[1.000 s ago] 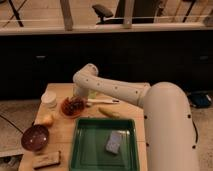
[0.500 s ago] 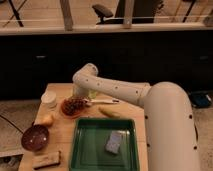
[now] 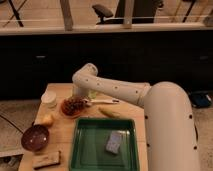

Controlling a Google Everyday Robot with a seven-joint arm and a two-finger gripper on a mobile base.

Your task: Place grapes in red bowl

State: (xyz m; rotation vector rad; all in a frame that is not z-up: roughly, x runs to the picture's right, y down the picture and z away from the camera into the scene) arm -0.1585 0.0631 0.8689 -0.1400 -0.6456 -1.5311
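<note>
The grapes [image 3: 75, 104], a dark brownish-red bumpy cluster, lie inside the orange-red bowl [image 3: 66, 112] on the far left part of the wooden table. My white arm reaches from the right across the table to the far side. The gripper [image 3: 80, 93] hangs down from the arm's elbow just behind and above the grapes, close to them. I cannot make out whether it touches the cluster.
A yellowish pear [image 3: 46, 119] lies left of the bowl. A maroon-brown bowl [image 3: 35, 137] sits front left, with a brown block [image 3: 46, 159] before it. A white cup [image 3: 49, 98] stands far left. A green tray [image 3: 85, 148] holds a grey sponge [image 3: 114, 142]. A banana [image 3: 106, 112] and a utensil [image 3: 102, 101] lie behind it.
</note>
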